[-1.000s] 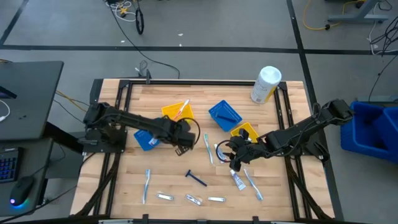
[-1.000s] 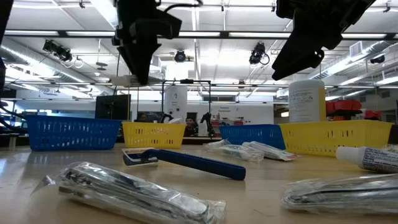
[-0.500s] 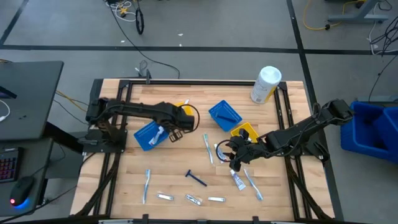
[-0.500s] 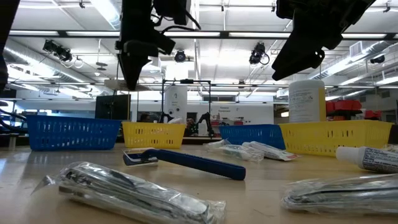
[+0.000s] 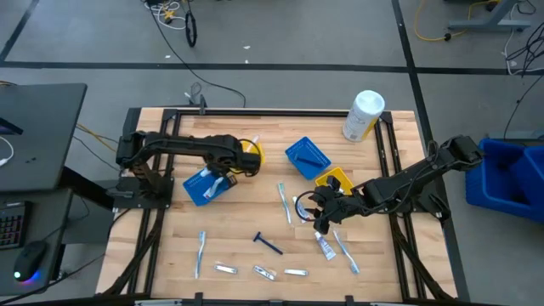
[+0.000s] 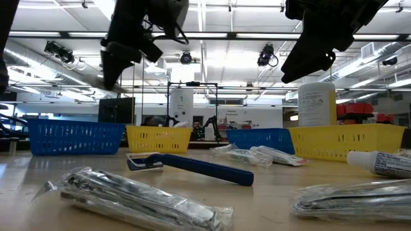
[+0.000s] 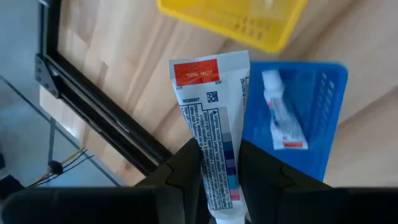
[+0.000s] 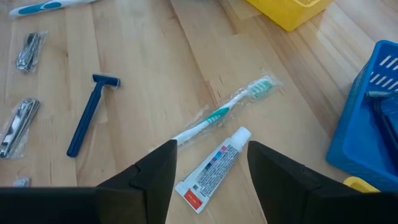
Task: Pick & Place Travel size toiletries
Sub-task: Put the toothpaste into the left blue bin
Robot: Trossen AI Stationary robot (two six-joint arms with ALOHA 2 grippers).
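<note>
- The left claw (image 7: 219, 171) is clenched on a toothpaste tube (image 7: 209, 130), which stands out lengthwise from between the fingers, its crimped red-labelled end pointing away from the wrist.
- In the high view this claw (image 5: 228, 168) hangs at the left of the desk (image 5: 238, 229), over the edge of a blue bin (image 5: 201, 185) and just near of a yellow bin (image 5: 252, 153).
- The relation that matters, as I judge it: the blue bin lies directly below and slightly ahead of the held tube, so the drop needs only a small shift over the bin's middle.
- Another tube (image 7: 281, 118) already lies inside that blue bin; the yellow bin's rim is the only thing close enough to catch the tube.
- The right claw (image 5: 321, 214) hovers released at the right of the desk; its wrist view shows a toothpaste tube (image 8: 211, 168) and a wrapped toothbrush (image 8: 221, 115) lying side by side between its spread fingers, long axes slanting together.
- Farther left of it lies a dark blue razor (image 8: 89, 112); a second blue bin (image 5: 307, 157) and yellow bin (image 5: 337, 181) stand just beyond it.
- More toothbrushes and small wrapped packets (image 5: 264, 272) lie along the near edge, across its left and middle; a white container (image 5: 363, 115) stands at the far right corner.
</note>
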